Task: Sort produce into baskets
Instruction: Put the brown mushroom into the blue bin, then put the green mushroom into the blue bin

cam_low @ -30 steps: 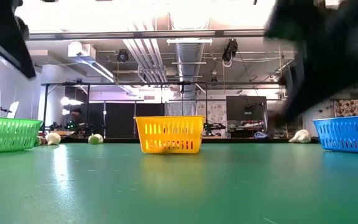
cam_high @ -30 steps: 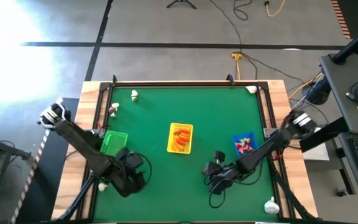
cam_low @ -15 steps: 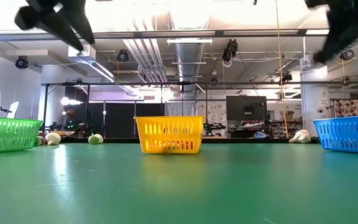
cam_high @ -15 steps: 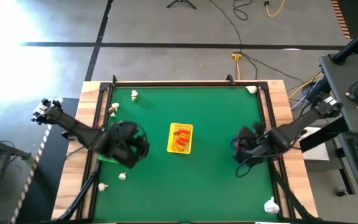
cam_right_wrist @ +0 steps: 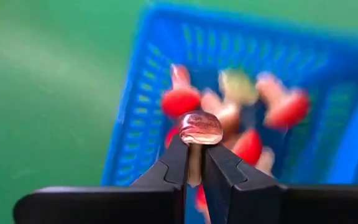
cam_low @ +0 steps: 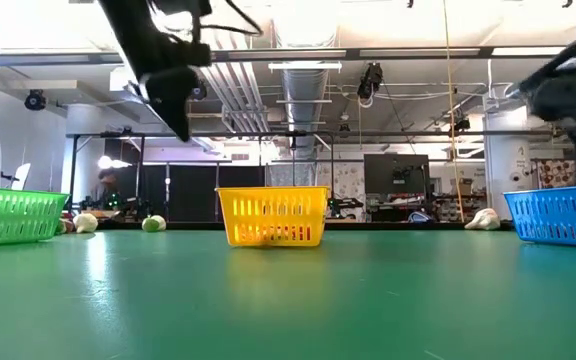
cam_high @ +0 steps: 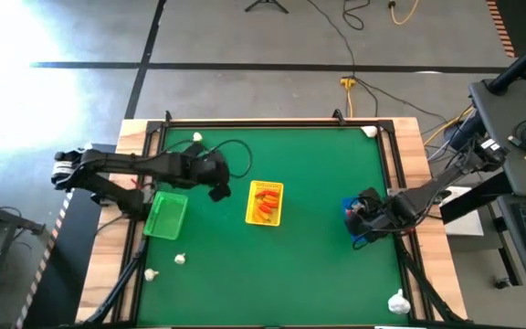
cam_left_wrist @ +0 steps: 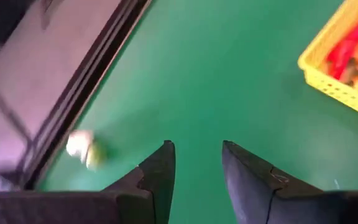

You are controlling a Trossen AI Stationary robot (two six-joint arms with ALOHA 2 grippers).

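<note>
Three baskets stand on the green table: green, yellow holding orange and red pieces, and blue holding red-and-white pieces. My right gripper hangs over the blue basket, shut on a small mushroom-like piece with a brownish-red cap. My left gripper is open with nothing between its fingers. It hangs above the table between the green and yellow baskets. A white-and-green piece lies on the table beyond it. My right gripper pinches the piece's pale stem between its two fingertips, and the cap stands out past the tips. The fingers slant down from above. The piece is lifted clear, over the blue basket's near-left part.
Loose white pieces lie at the far left, the far right corner, the near left and the near right corner. A dark rail rims the table. The green cloth between the baskets is bare.
My left gripper has swung from the near left, over the green basket, toward the far edge and the yellow basket, leaving a white piece lying where it was. My right gripper has carried its piece from the near middle toward the right, over the blue basket, and has rolled about.
</note>
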